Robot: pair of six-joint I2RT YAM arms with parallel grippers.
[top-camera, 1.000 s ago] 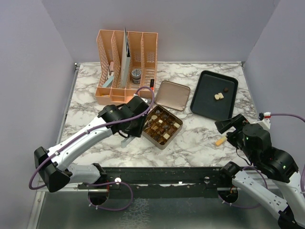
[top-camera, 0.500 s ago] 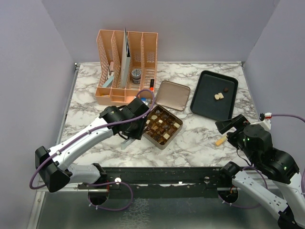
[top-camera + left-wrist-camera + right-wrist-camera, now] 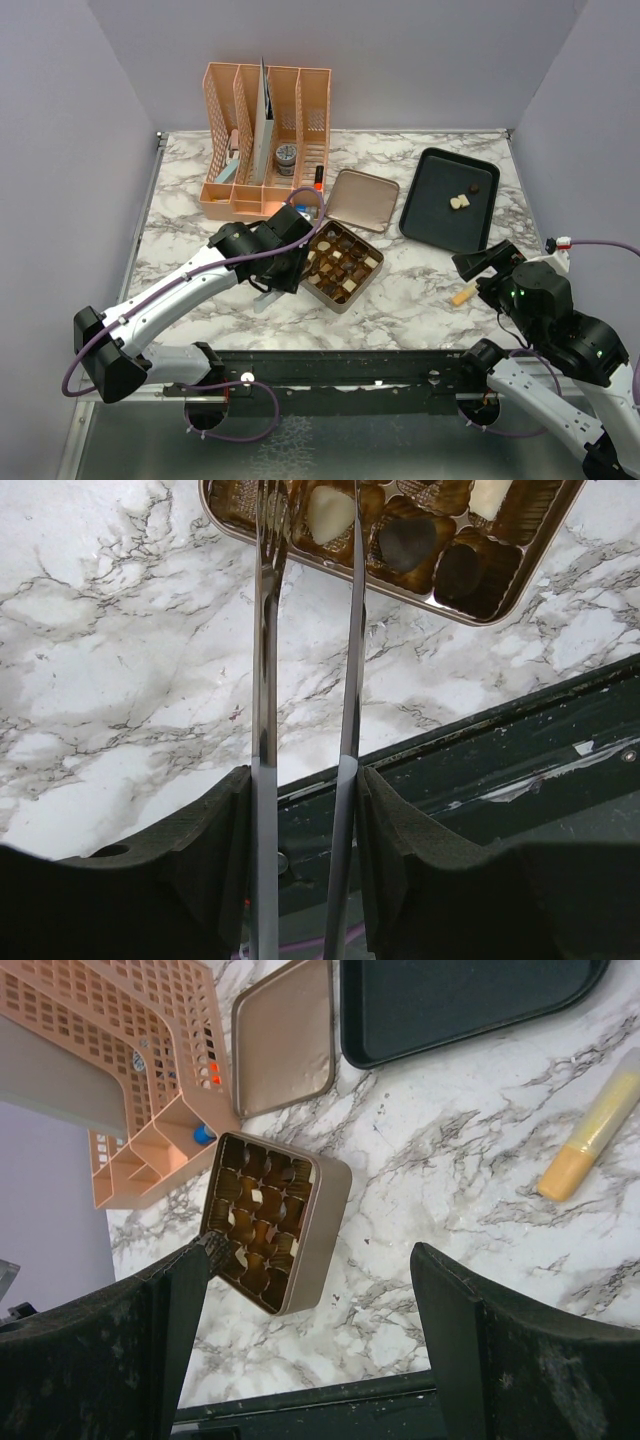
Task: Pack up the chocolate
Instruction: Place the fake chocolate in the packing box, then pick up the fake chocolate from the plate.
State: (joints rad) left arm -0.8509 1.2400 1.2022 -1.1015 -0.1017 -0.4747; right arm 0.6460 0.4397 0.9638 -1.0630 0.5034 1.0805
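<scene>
The square gold tin [image 3: 364,286] sits open at the centre of the overhead frame on the marble table [image 3: 420,290]. Its grid of cells holds most of the chocolate [image 3: 345,262], in dark brown, light brown and cream-white pieces. A few loose pieces [image 3: 460,202] lie on the black tray [image 3: 440,215] in the upper right of that frame, a cream one beside a darker one. The tin's lid [image 3: 360,199] lies flat just above the tin, between it and the tray.

The left gripper [image 3: 283,268] is at the tin's left edge, clenched on a pair of metal tongs [image 3: 262,680]. In the left wrist view the two thin blades run up from between the foam pads [image 3: 215,850], lying against their inner faces. Their tips reach over the tin's nearest row at the top of the frame. The forked left tip and the plain right tip stand on either side of a cream-white piece [image 3: 330,510]; I cannot tell whether they touch it.

The right gripper [image 3: 480,262] hangs in the lower right of the overhead frame, well apart from the tin. Its jaws are spread wide with nothing between them. A yellow-orange tube [image 3: 462,295] lies on the marble just beside it. A peach desk organiser [image 3: 265,140] stands in the upper left of the frame, behind the tin.
</scene>
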